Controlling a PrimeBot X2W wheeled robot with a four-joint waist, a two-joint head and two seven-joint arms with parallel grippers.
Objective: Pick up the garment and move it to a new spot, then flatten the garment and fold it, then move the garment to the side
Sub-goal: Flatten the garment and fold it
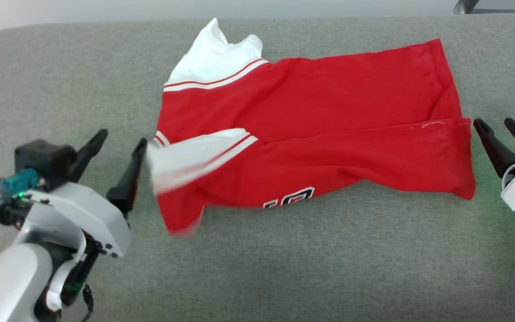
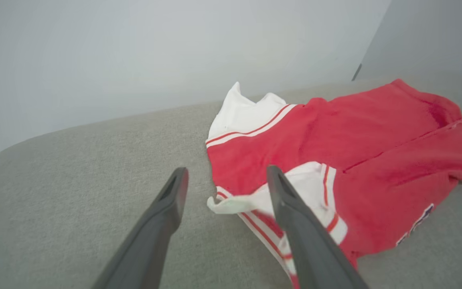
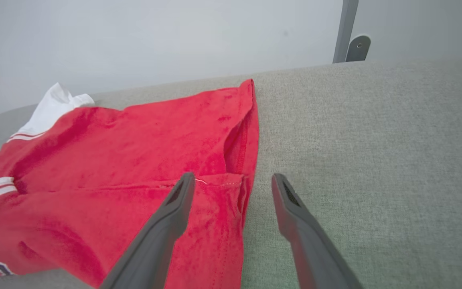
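The red garment (image 1: pixel 329 134) lies across the grey padded surface (image 1: pixel 284 268), its near half folded over the far half. One white sleeve (image 1: pixel 213 58) sticks out at the far left, and another white sleeve (image 1: pixel 186 163) with red stripes, blurred, lies at the near left. Black white-outlined letters (image 1: pixel 289 197) peek from under the front fold. My left gripper (image 1: pixel 121 145) is open just left of the blurred sleeve (image 2: pixel 255 200), nothing between its fingers. My right gripper (image 1: pixel 493 125) is open beside the garment's right hem (image 3: pixel 247 184), holding nothing.
The grey surface extends in front of the garment and to both sides. A pale wall (image 3: pixel 175 36) stands behind it, with a grey metal post (image 3: pixel 345 28) at the far right.
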